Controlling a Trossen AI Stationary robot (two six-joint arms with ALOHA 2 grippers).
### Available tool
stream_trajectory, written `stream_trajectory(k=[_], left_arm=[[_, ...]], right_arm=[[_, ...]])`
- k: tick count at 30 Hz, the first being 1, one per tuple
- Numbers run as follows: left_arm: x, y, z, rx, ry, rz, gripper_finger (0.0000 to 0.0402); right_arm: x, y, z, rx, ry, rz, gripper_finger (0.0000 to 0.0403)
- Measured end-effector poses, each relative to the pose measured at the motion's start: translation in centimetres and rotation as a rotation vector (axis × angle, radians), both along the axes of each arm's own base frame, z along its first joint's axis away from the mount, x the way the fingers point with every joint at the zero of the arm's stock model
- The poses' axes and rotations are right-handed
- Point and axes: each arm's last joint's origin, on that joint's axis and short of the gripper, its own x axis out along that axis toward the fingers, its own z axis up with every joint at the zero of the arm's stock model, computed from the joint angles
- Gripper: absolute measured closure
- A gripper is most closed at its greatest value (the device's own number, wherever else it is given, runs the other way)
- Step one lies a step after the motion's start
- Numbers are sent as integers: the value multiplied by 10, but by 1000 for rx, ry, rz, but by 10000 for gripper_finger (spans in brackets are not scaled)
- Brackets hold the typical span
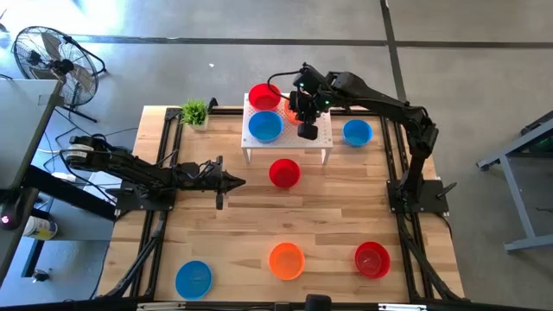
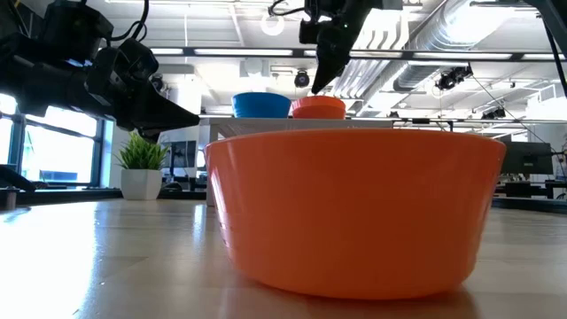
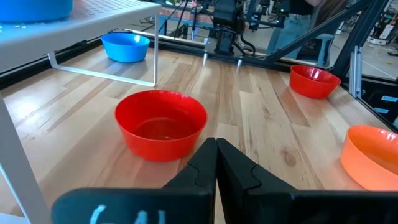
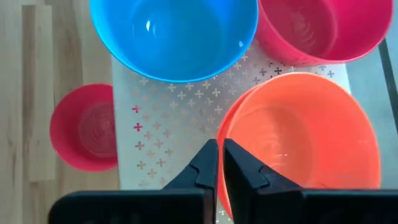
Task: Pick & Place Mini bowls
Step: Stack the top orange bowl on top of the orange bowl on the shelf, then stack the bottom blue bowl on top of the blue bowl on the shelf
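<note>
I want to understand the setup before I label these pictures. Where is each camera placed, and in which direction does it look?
High view: above the table, looking straight down; both arms, left gripper, right gripper over the white stand.
Low view: at table height, looking level past an orange bowl; both arms hang above.
Left wrist view: looks forward past its shut fingers at a red bowl.
Right wrist view: looks down past its shut fingers onto the stand.
Shared: that red bowl shows in all but the low view.

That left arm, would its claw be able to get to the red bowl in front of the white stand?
Probably yes. The left claw, shut, points at the red bowl with only bare table between them; the white stand sits behind.
</note>
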Motion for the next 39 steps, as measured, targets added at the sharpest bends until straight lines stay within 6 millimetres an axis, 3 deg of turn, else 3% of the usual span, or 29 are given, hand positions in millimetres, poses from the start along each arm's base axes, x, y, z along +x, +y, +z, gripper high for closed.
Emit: stream_trajectory(k=[11, 24, 32, 39], left_arm=[[0, 0, 0, -1, 0, -3, 401], [0, 0, -2, -18, 24, -2, 401], [0, -2, -3, -31, 35, -38, 402], [-1, -18, -3, 8, 31, -56, 402]], right_arm=[[2, -2, -2, 4, -3, -10, 402], [-19, 16, 29, 4, -75, 36, 402], [-10, 26, 32, 7, -131, 91, 403], [-3, 45, 24, 18, -167, 163, 403]])
